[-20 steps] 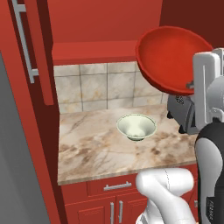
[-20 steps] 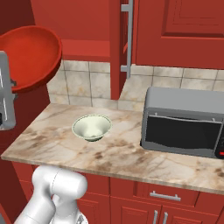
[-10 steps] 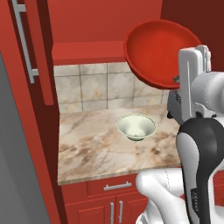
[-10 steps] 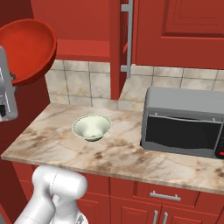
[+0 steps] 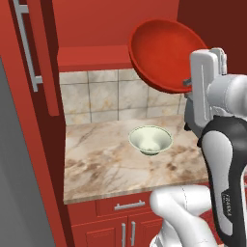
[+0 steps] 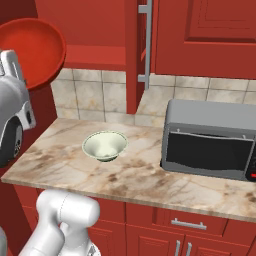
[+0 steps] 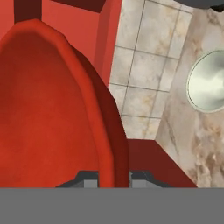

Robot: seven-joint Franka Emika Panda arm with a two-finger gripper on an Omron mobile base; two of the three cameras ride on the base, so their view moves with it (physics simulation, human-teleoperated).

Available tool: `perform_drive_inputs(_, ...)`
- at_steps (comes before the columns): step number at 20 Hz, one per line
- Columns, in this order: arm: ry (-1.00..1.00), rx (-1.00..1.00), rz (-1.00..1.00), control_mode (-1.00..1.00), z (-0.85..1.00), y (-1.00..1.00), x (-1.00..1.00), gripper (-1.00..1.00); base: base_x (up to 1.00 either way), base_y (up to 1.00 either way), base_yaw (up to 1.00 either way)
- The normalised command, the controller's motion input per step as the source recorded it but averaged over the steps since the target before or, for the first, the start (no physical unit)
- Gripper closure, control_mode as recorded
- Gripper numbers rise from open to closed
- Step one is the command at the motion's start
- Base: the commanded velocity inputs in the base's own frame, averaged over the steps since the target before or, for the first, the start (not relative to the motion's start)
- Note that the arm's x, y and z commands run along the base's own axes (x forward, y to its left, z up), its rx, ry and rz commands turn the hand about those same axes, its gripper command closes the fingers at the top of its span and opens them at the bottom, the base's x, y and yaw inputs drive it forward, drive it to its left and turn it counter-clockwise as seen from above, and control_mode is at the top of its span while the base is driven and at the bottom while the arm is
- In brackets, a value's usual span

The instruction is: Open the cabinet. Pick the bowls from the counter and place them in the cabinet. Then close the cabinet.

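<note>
Red bowl (image 5: 164, 53), rim pinched in the gripper (image 7: 113, 177), now higher and further left than a second ago, closer to the open cabinet (image 5: 96, 29); arm swung left with it.

Glossy red bowl (image 5: 166, 54), veined marble counter (image 5: 111, 169), brushed-metal handle (image 6: 145, 45)

Red bowl (image 5: 166, 53): glossy, tilted, raised before open cabinet (image 5: 91, 29). Pale greenish-white bowl (image 5: 150, 140): upright on veined marble counter (image 5: 96, 169). Cabinet door (image 5: 34, 58) swung open, silver bar handle vertical.
</note>
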Motion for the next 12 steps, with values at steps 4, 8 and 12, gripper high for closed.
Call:
perform_drive_inputs(4,0.0,-0.04,0.04,-1.0,0.06,0.01,0.28,1.0,0.0,0.0,0.0)
perform_drive_inputs(8,0.0,-0.06,0.0,-1.0,0.04,0.11,0.45,1.0,0.0,0.0,0.0)
perform_drive_inputs(12,0.0,-0.07,0.0,-1.0,0.0,0.16,0.52,1.0,0.0,0.0,0.0)
